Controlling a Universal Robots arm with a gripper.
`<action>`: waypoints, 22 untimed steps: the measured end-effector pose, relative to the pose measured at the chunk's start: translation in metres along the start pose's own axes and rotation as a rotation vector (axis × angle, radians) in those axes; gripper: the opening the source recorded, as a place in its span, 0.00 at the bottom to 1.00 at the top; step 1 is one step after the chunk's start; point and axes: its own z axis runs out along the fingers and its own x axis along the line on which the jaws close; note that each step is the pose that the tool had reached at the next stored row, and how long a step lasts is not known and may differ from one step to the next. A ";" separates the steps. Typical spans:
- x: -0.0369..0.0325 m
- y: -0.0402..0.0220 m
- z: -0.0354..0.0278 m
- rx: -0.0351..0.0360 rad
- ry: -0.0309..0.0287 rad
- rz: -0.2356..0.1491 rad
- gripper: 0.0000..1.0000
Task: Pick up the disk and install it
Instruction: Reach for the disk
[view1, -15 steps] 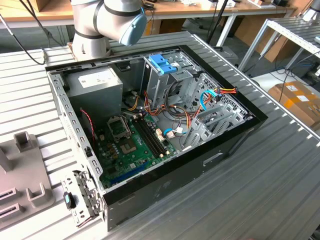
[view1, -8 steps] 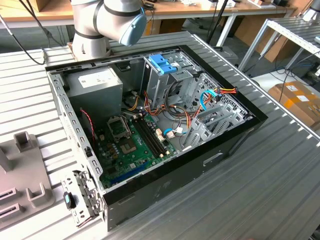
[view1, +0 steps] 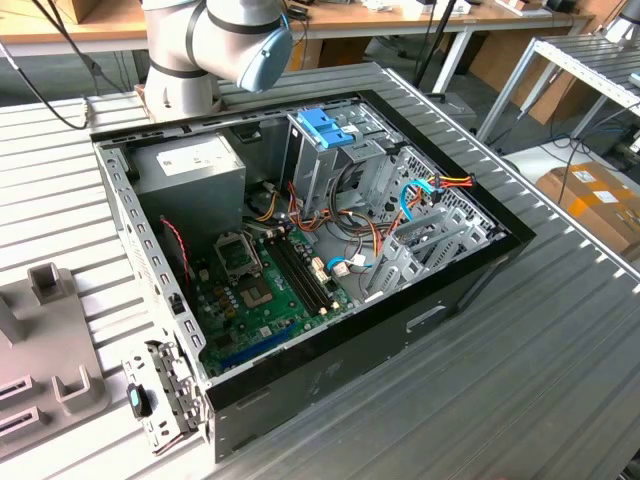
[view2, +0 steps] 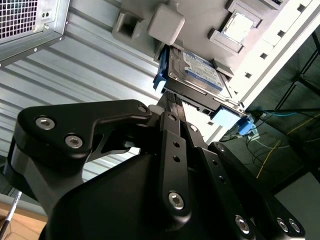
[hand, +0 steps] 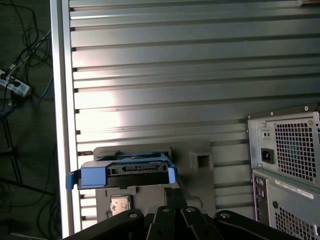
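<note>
Ribbed metal table (view1: 560, 350), carrying an open computer case (view1: 400, 335) laid on its side with the motherboard and cabling exposed. Inside it stand a grey power-supply box (view1: 195, 175) and, toward the exterior view's right of that, a tall metal cage (view1: 325, 128) with a blue plastic top. The robot arm (view1: 225, 35) rises from behind the case. Beyond the case's rear panel (hand: 285, 150), near the table's edge, sits a grey holder (hand: 200, 160).

The disk (hand: 122, 172) stands upright in this holder, outside the case and well apart from the cage. A blue frame edges it, and its connector end is turned up toward the first wrist view. Its white-and-blue label shows in the second wrist view.

Step in hand, by judgement: the pick-up. The disk is seated in its holder and not yet raised, and nothing of the installing shows as done. The grasp appears to call for a square, firm hold across the drive's body rather than on the thin plastic frame alone, and for a straight draw clear of the holder's walls, since a skewed pull could jam the frame.

The claw (hand: 175, 194) hangs directly over the disk's upper end, with its tip at, and perhaps touching, one blue-framed corner. It is shut together, not clamped on that edge.
</note>
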 end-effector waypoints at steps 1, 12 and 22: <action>0.0003 0.0000 0.0000 0.0000 0.0000 0.000 0.11; 0.0026 -0.0002 0.0000 0.0000 0.0000 0.000 0.11; 0.0178 -0.0014 -0.0002 -0.0001 -0.0001 0.000 0.11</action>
